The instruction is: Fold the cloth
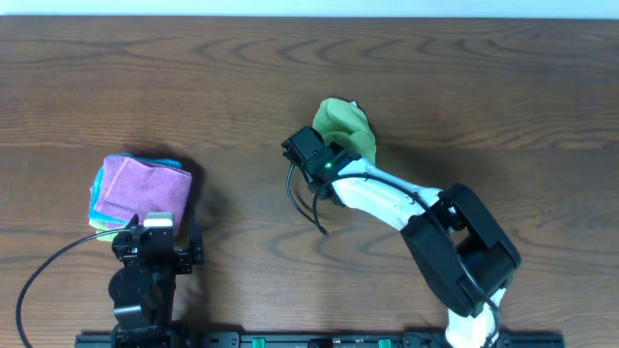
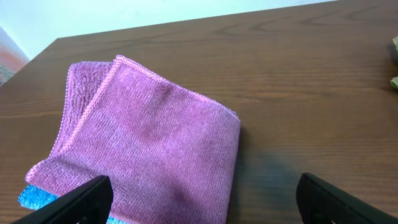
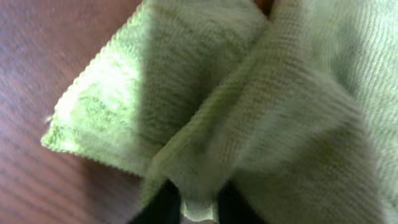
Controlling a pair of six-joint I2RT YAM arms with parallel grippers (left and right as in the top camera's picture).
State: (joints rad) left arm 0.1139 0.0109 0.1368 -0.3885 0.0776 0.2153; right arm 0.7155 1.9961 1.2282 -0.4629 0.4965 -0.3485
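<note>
Between the right fingers (image 3: 160, 208), a bunched fold of the cloth (image 1: 343, 124) is pinched; rest heaped on the worktop (image 1: 464, 87) just ahead. Left fingers (image 2: 74, 202) splayed, idle over a pink cloth (image 2: 155, 137). Step: initial grasp, fold barely begun. Next likely: lift, spread, carry edge across.

The dark wooden table (image 1: 484, 87) carries a bunched green cloth (image 1: 343, 124) near its middle and, well apart at left, a pink cloth (image 1: 145, 188) atop a blue cloth (image 2: 34, 196).
</note>
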